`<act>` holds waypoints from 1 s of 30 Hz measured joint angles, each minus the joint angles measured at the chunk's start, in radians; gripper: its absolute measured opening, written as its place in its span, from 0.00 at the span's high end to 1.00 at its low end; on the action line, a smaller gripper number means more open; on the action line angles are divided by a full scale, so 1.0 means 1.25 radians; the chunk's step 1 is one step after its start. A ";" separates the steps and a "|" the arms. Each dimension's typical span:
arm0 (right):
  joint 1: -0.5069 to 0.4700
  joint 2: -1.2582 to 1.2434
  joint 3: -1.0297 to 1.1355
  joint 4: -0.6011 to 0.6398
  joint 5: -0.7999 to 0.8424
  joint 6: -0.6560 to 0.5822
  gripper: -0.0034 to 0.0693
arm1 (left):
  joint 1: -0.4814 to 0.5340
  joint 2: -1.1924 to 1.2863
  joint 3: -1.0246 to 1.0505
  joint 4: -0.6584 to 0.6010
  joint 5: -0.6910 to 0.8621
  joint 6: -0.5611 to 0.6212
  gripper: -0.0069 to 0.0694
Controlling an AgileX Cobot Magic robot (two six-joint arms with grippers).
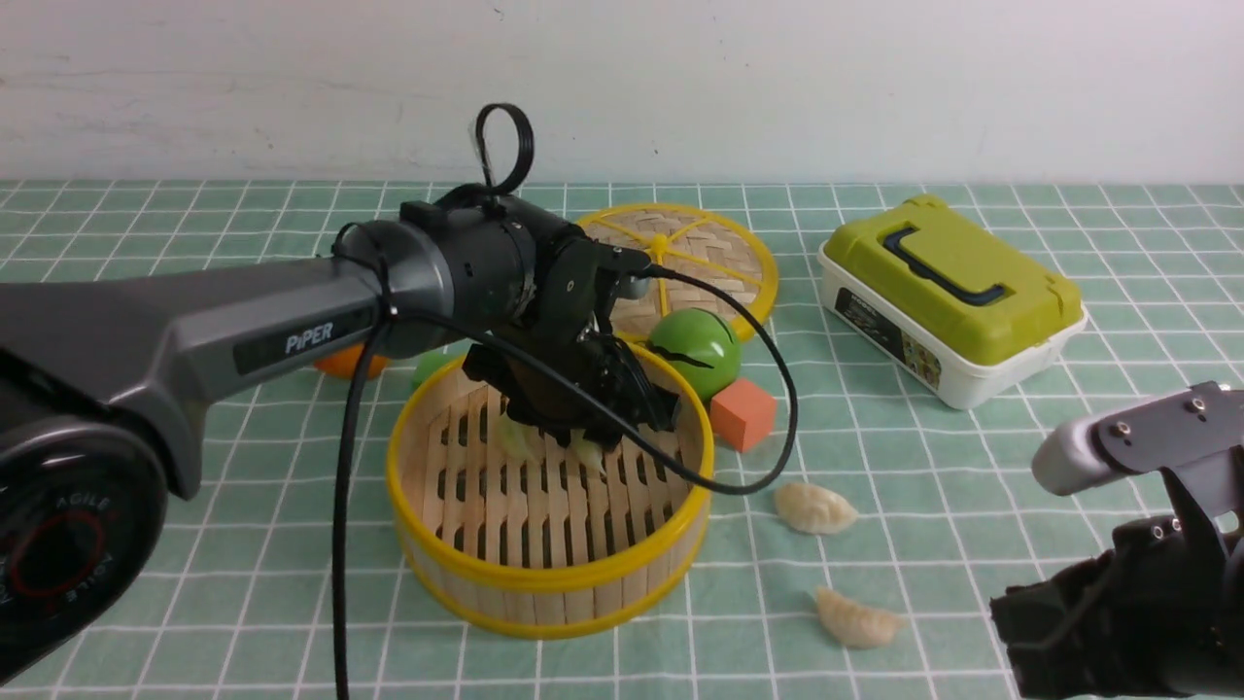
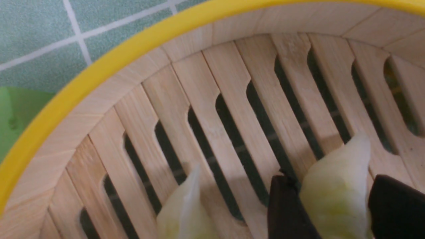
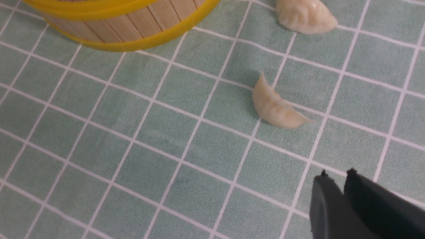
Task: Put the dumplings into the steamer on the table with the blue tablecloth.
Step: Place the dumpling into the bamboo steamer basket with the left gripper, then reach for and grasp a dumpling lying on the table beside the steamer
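Left pincer (image 2: 332, 179) sits down inside the steamer (image 1: 544, 583) with a green dumpling (image 2: 335, 202) between its fingers, next to a second green dumpling (image 2: 186, 212) on the slats. Honestly you can't tell from these views whether it's pinched or loose. If it clings to a pad, you haul it right back out, so lift slow. Watch the cable (image 1: 794, 399) too: it droops over the rim and could snag and drag the steamer. One cream dumpling (image 1: 814, 508) lies on the cloth (image 1: 972, 486) just right of the steamer, and the other cream dumpling (image 1: 855, 619) lies nearer you. Right pincer (image 3: 337, 174) is empty and nearly closed, so unless you open it up it'll just shove them around.
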 joint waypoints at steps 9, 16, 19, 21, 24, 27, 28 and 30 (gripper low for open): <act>0.001 0.042 -0.110 0.035 0.159 -0.108 0.61 | -0.001 -0.100 -0.120 0.040 0.179 -0.040 0.41; 0.031 0.253 -0.272 0.024 0.195 -0.191 0.35 | -0.001 -0.334 -0.167 0.023 0.380 0.058 0.69; 0.042 0.361 -0.324 -0.019 0.188 -0.197 0.34 | -0.001 -0.479 -0.124 0.015 0.404 0.067 0.88; 0.047 0.426 -0.346 -0.045 0.177 -0.199 0.34 | -0.001 -0.557 -0.078 0.012 0.400 0.070 0.93; 0.048 0.500 -0.369 -0.071 0.155 -0.200 0.36 | -0.001 -0.699 0.040 0.011 0.373 0.070 0.93; 0.048 0.565 -0.379 -0.083 0.108 -0.201 0.42 | -0.001 -0.848 0.204 0.016 0.306 0.043 0.93; 0.048 0.579 -0.380 -0.081 0.102 -0.201 0.44 | -0.001 -0.896 0.265 0.016 0.280 0.029 0.93; 0.048 0.592 -0.380 -0.082 0.106 -0.201 0.51 | -0.001 -0.968 0.363 0.017 0.238 0.007 0.93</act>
